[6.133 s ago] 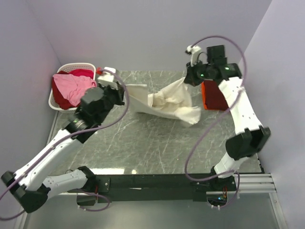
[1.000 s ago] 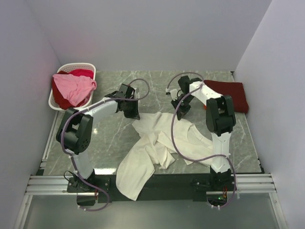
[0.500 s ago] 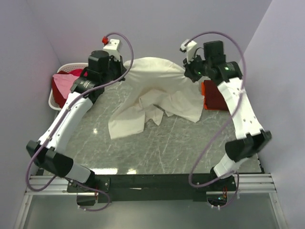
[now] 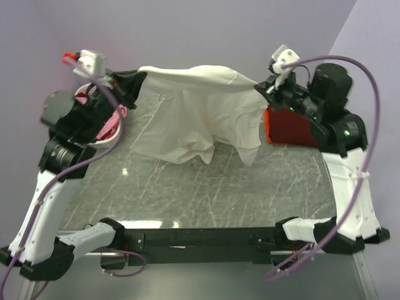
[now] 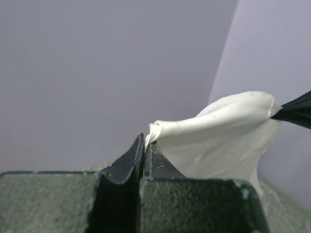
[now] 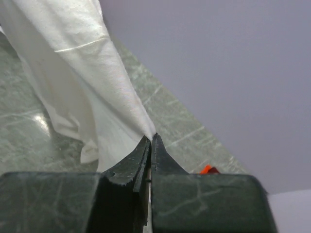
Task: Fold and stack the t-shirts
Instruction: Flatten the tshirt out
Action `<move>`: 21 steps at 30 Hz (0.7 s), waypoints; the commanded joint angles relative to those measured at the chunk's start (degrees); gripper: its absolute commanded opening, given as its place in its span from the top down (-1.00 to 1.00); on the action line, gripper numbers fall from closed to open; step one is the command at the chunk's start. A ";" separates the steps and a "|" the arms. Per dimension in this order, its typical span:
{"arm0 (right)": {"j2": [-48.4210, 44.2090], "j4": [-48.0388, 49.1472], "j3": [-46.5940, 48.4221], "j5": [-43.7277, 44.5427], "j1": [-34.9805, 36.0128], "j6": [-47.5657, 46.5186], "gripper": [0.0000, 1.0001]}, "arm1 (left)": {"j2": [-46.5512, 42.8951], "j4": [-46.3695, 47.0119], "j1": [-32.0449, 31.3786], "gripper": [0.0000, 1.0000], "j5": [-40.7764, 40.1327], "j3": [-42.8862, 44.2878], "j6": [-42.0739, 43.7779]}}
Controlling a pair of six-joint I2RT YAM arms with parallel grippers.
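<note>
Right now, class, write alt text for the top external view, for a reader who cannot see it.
A large cream-white t-shirt hangs stretched between the left pincer and the right pincer, each shut on its upper edge. A dark red t-shirt lies on the table at right.

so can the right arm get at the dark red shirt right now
Probably not yet: the right gripper is shut on the cream-white shirt, stretched across to the left gripper. The dark red shirt lies close by, mostly uncovered, so reach looks fine once it lets go.
</note>
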 commanded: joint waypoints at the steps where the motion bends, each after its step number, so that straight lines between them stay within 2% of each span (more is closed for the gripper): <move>1: -6.77 0.16 4.19 3.35 -1.37 0.11 1.00 | -6.02 11.16 1.40 0.99 0.61 3.54 -1.92; 8: -12.84 -1.51 13.59 3.44 -1.46 1.69 1.00 | -8.84 13.80 1.40 0.99 8.53 9.43 -6.14; 13: -14.60 0.07 17.21 5.89 -1.46 3.28 1.00 | -5.42 14.42 1.40 0.99 10.30 13.56 -7.82; 16: -13.46 1.82 13.62 8.79 -1.37 2.23 1.00 | -1.56 11.69 1.40 0.99 6.44 13.14 -7.38; 19: -12.41 7.42 4.31 13.53 -1.55 0.47 1.00 | 2.57 12.39 1.74 0.99 -3.04 8.57 -6.06; 20: -11.45 9.02 -0.59 15.89 -1.55 -0.06 1.00 | 3.98 12.66 2.62 0.99 -4.02 6.12 -6.76; 21: -10.74 10.34 -2.55 16.01 -1.81 -0.24 1.00 | 7.21 13.18 4.37 0.99 -1.16 4.97 -8.42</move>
